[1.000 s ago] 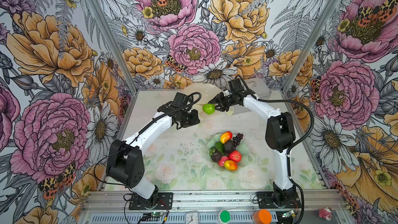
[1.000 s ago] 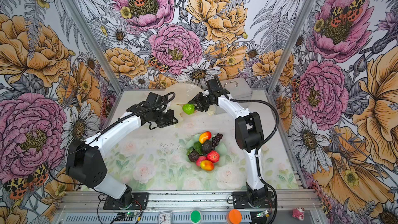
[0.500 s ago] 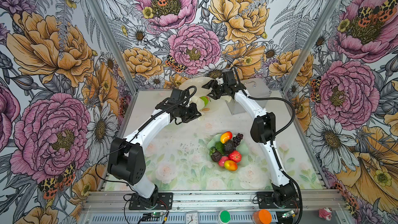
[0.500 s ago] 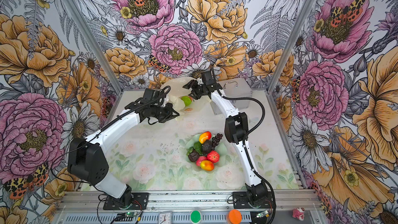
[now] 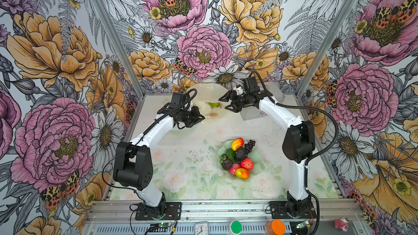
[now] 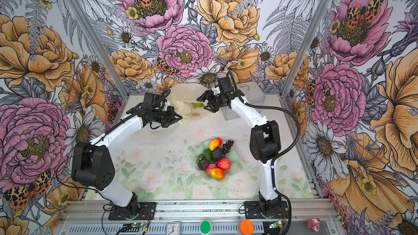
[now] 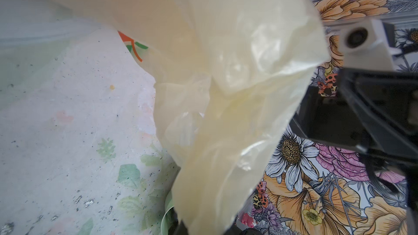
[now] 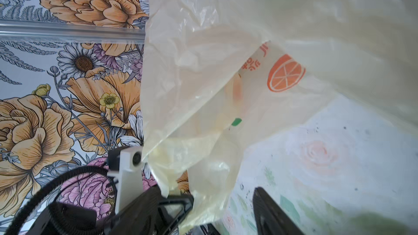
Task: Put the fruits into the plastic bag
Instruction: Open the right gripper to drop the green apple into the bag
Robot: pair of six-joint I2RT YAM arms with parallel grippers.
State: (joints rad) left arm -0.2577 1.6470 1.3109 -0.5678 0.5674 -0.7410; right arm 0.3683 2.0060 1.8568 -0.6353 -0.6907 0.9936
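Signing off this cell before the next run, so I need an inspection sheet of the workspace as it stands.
Surface: flowered table mat, dark specks.
Job's things: plastic bag at the back, green fruit in its mouth; other fruits heaped in dish.
Clutter: metal case at back right; pink toy on front ledge.
Grippers: left pincer shut on bag; right pincer open beside bag's mouth.
Cables: black hoses loop along both arms.
Surroundings: flowered walls; green button, orange button in front.

Pale green dish (image 5: 258,157) on floral mat (image 5: 181,166), silver case (image 5: 251,114) at rear, green button (image 5: 236,227), orange button (image 5: 275,227)
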